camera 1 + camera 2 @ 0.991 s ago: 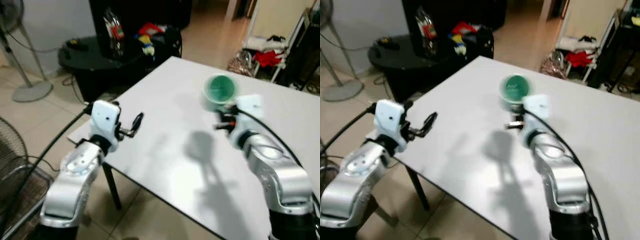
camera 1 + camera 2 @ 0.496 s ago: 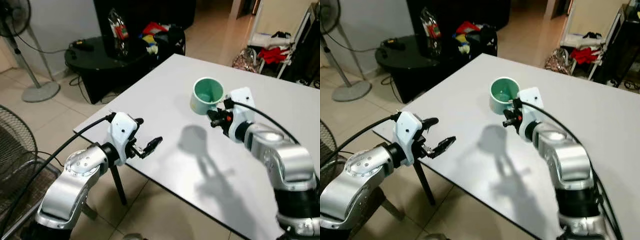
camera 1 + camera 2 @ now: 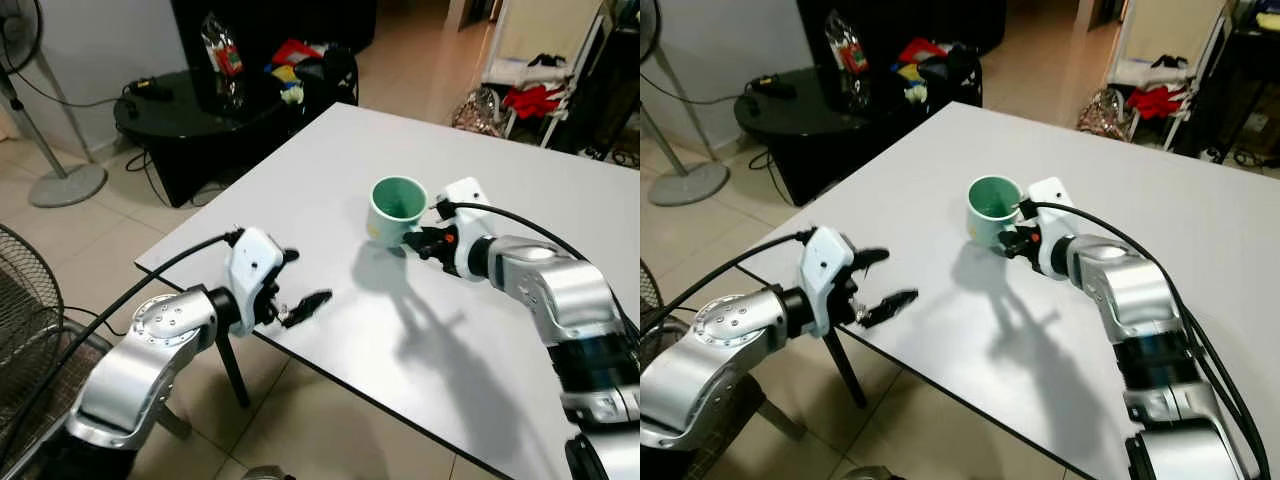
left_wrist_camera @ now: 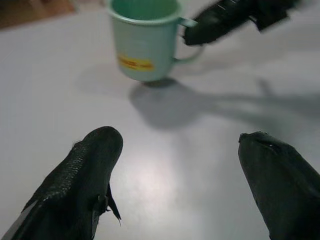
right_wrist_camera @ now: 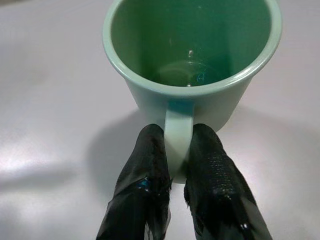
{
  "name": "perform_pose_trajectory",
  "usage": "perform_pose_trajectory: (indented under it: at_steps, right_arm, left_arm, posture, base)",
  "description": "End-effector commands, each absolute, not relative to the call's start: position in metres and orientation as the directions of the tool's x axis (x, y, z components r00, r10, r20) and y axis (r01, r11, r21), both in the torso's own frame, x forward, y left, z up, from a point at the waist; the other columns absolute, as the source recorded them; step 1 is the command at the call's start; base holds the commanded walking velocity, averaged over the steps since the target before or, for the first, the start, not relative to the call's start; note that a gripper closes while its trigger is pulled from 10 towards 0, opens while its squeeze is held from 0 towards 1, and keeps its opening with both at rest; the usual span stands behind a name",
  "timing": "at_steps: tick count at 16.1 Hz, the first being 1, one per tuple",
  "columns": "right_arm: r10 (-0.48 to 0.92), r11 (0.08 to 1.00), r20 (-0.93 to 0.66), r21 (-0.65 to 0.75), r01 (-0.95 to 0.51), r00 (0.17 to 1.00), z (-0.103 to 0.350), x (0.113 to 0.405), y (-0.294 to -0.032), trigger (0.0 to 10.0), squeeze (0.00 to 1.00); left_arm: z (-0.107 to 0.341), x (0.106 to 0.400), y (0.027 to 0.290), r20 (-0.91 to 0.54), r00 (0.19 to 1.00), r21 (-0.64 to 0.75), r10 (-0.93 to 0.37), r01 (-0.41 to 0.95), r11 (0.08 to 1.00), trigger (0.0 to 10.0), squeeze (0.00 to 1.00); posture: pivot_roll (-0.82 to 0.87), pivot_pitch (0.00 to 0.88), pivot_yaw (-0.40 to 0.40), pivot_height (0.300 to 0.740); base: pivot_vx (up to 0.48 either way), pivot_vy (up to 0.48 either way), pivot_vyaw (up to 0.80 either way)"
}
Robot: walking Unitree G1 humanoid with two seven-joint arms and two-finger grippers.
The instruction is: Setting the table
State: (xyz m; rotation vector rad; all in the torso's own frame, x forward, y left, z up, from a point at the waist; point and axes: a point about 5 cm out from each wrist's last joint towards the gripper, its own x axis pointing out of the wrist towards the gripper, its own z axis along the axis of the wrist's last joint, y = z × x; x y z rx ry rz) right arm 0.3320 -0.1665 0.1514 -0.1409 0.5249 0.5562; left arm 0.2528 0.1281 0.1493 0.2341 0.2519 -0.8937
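From the head views, I had the green mug [image 3: 396, 208] upright just above the white bench [image 3: 520, 340], near its middle, with the right pincer [image 3: 418, 240] beside it, pinching its handle. The left pincer [image 3: 300, 303] hung spread over the bench edge, well apart from the mug, idle by my reckoning.

The left wrist view looked across bare bench toward the mug, its fingers [image 4: 87, 170] wide.

The right wrist view showed both fingertips [image 5: 145, 165] pressed on the handle [image 5: 178, 142], a grip I judged suited to steadying the mug's placement.
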Motion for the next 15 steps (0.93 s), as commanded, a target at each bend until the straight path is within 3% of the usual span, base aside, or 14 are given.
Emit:
perform_pose_trajectory:
  at_steps: [1,10,15]
  right_arm:
    - [0.484,0.824,-0.507,-0.009,-0.566,0.713,0.155,0.336,-0.162,10.0,0.0]
    - [0.482,0.803,-0.569,-0.018,-0.595,0.667,0.145,0.342,-0.168,10.0,0.0]
    - [0.451,0.841,-0.539,-0.009,-0.54,0.711,0.143,0.35,-0.17,10.0,0.0]
  left_arm:
    - [0.15,0.25,0.128,-0.334,0.575,0.092,-0.747,0.809,0.581,10.0,0.0]
    - [0.145,0.25,0.131,-0.366,0.562,0.051,-0.742,0.808,0.587,10.0,0.0]
    - [0.145,0.25,0.131,-0.362,0.565,0.055,-0.742,0.807,0.588,10.0,0.0]
  posture:
    - [0.09,0.0,0.069,0.74]
    - [0.09,0.0,0.067,0.74]
    - [0.09,0.0,0.062,0.74]
  base:
    - [0.0,0.0,0.0]
    - [0.0,0.0,0.0]
    - [0.0,0.0,0.0]
